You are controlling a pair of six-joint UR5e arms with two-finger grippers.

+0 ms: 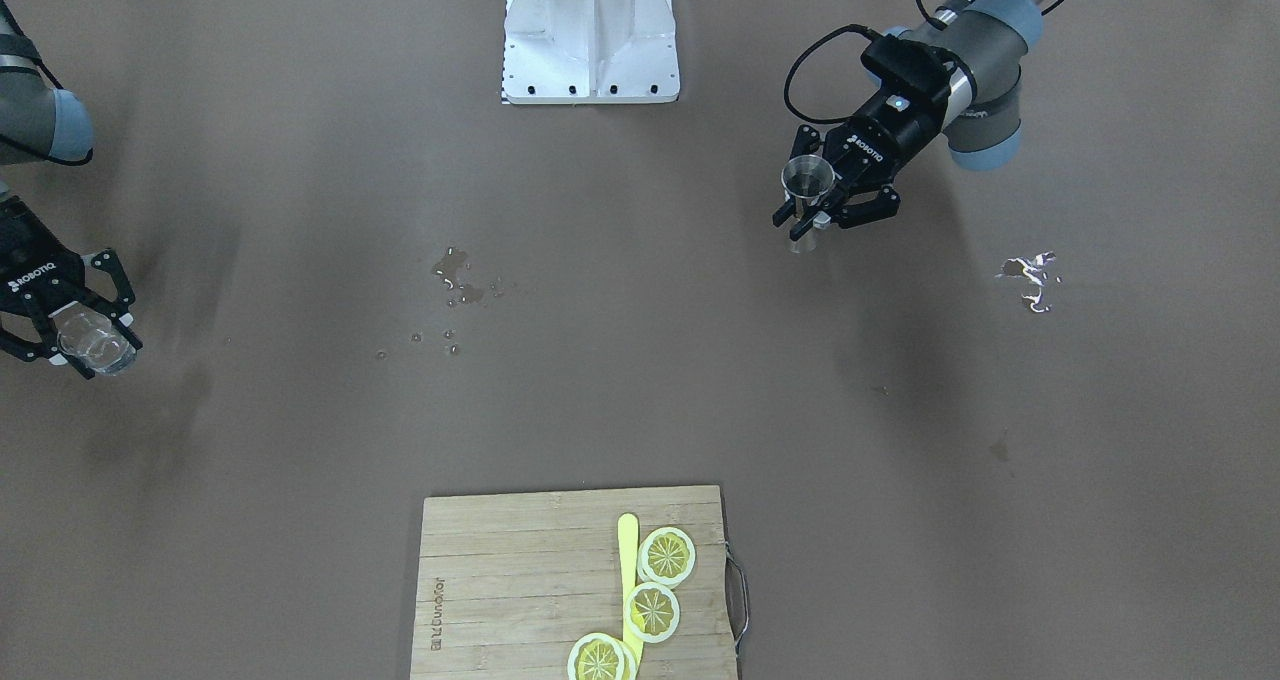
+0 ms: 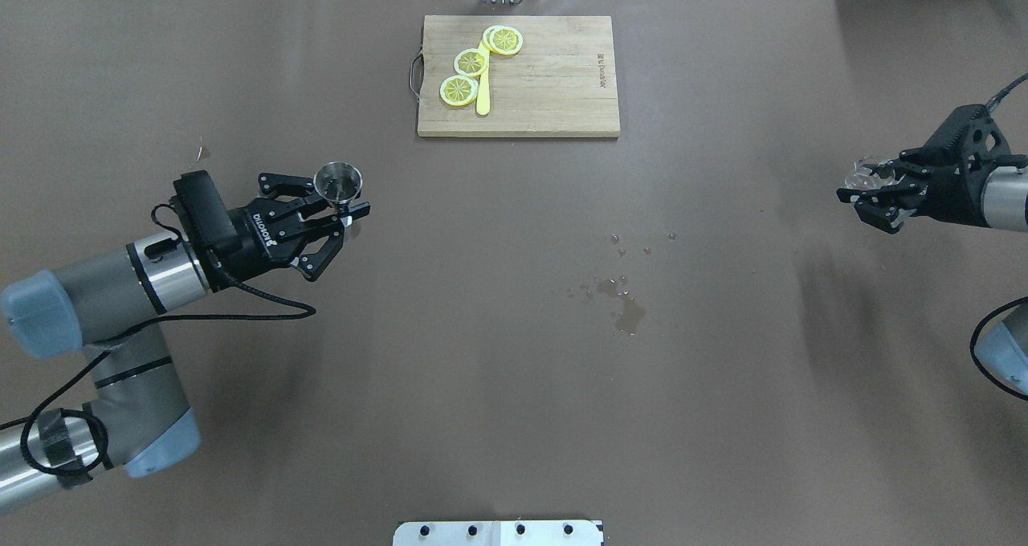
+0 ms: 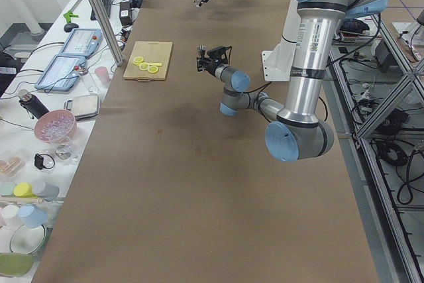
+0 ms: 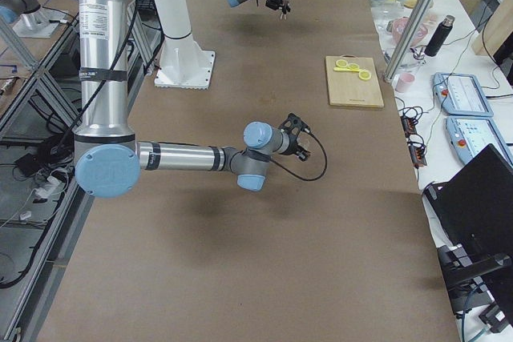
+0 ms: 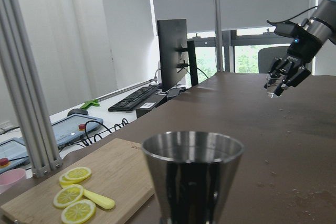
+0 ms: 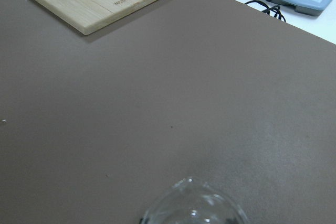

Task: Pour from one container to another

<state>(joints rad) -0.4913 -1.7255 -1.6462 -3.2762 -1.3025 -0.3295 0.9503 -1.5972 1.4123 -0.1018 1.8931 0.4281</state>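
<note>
A small steel cup (image 2: 337, 182) is held upright above the table on the left side, and my left gripper (image 2: 351, 213) is shut on its lower part. In the front-facing view the same cup (image 1: 806, 176) sits in that gripper (image 1: 808, 222). The left wrist view shows the cup (image 5: 191, 179) close up; I cannot see inside it. Far across the table my right gripper (image 2: 866, 193) is shut on a clear glass (image 2: 871, 173), also seen as the glass (image 1: 95, 342) at the front-facing view's left edge. Only the glass rim (image 6: 191, 205) shows in the right wrist view.
A wooden cutting board (image 2: 554, 80) lies at the far middle edge, carrying lemon slices (image 2: 471, 62) and a yellow knife (image 2: 483, 96). A small puddle with droplets (image 2: 626, 309) wets the table centre. Another wet patch (image 1: 1030, 278) lies near the left arm. The robot's base plate (image 1: 590, 35) is at the near edge.
</note>
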